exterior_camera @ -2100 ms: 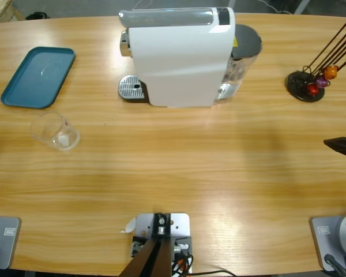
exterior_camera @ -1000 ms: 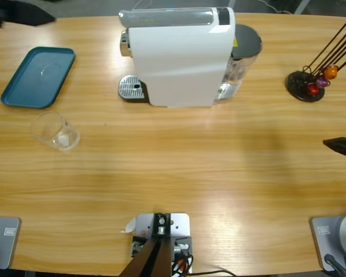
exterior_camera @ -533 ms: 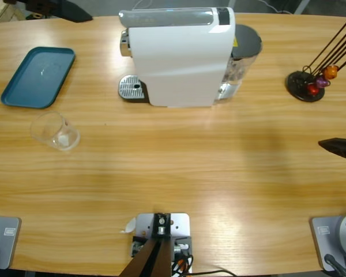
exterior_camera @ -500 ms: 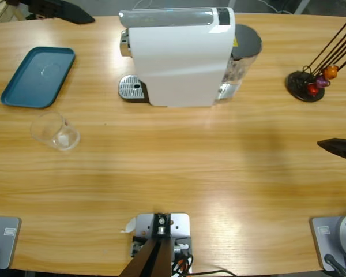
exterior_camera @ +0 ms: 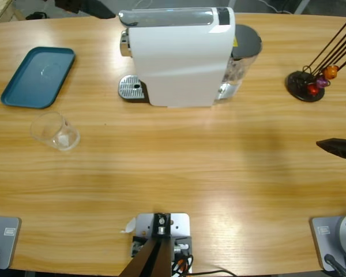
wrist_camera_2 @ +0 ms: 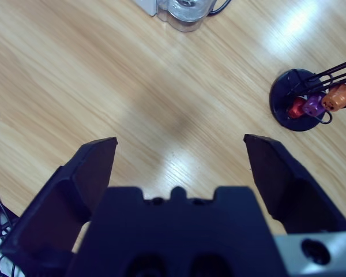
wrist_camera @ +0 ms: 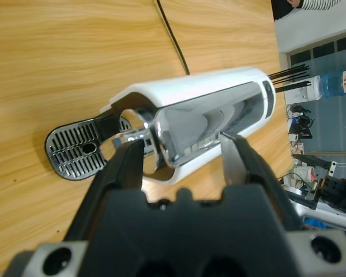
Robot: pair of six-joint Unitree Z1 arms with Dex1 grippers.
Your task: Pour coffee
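No coffee showed anywhere; the clear glass cup (exterior_camera: 55,131) stood near the blue tray (exterior_camera: 38,77), well apart from the white coffee machine (exterior_camera: 181,56) and its drip grate (exterior_camera: 131,88). My left gripper (wrist_camera: 181,153) hung near the machine's front, jaws apart. My right gripper (wrist_camera_2: 180,153) hovered spread wide near the capsule stand (wrist_camera_2: 303,99).

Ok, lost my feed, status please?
Left gripper open, lined up on the white coffee machine. Right gripper open over bare table. Glass cup empty beside the blue tray; no coffee visible. Nothing blocking.
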